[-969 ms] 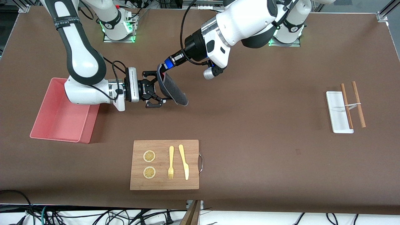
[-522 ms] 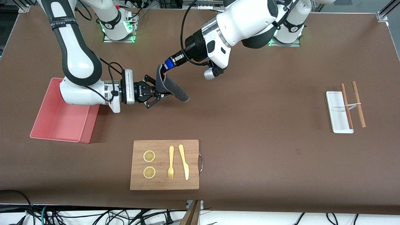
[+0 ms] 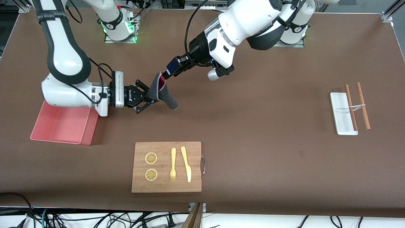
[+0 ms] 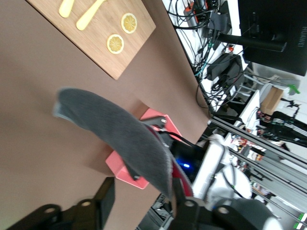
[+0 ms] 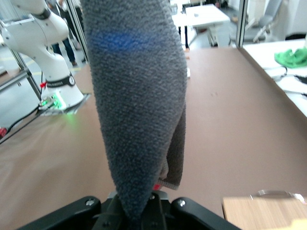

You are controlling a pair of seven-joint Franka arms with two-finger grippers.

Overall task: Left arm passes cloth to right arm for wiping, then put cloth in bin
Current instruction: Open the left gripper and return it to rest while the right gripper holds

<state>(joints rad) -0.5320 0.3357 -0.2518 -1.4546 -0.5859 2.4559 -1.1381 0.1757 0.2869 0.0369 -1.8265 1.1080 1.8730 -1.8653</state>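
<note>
Table [image 3: 253,126]: brown surface filling nearly the whole front view.
Right arm [image 3: 63,63]: enters from the upper left of the front view; its forearm lies over the bin's upper edge.
Left arm [image 3: 250,19]: enters from the upper right of centre and slopes down toward the frame's middle.
Bin [image 3: 63,125]: pink tub at the left edge of the front view, partly covered by the right arm.
Cutting board [image 3: 166,167]: wooden, lower centre; carries two lemon slices [image 3: 151,158], a yellow fork [image 3: 173,164] and a yellow knife [image 3: 186,164].
Cloth [image 3: 163,91]: dark grey, red-pink inner face showing at the top fold. It hangs in the air over bare table, centre-left of the front view, above the cutting board in the frame and well apart from it. One end droops down toward the table.
White tray [image 3: 341,114]: right side of the front view, with two wooden sticks [image 3: 357,106] lying across its edge.
Right gripper [image 3: 148,98]: fingers closed on the cloth's edge; the right wrist view shows the fabric pinched between them.
Left gripper [image 3: 164,75]: at the cloth's top fold; its fingers stand parted and are opening.
Obstructions: the hanging cloth fills the centre of the right wrist view.
</note>
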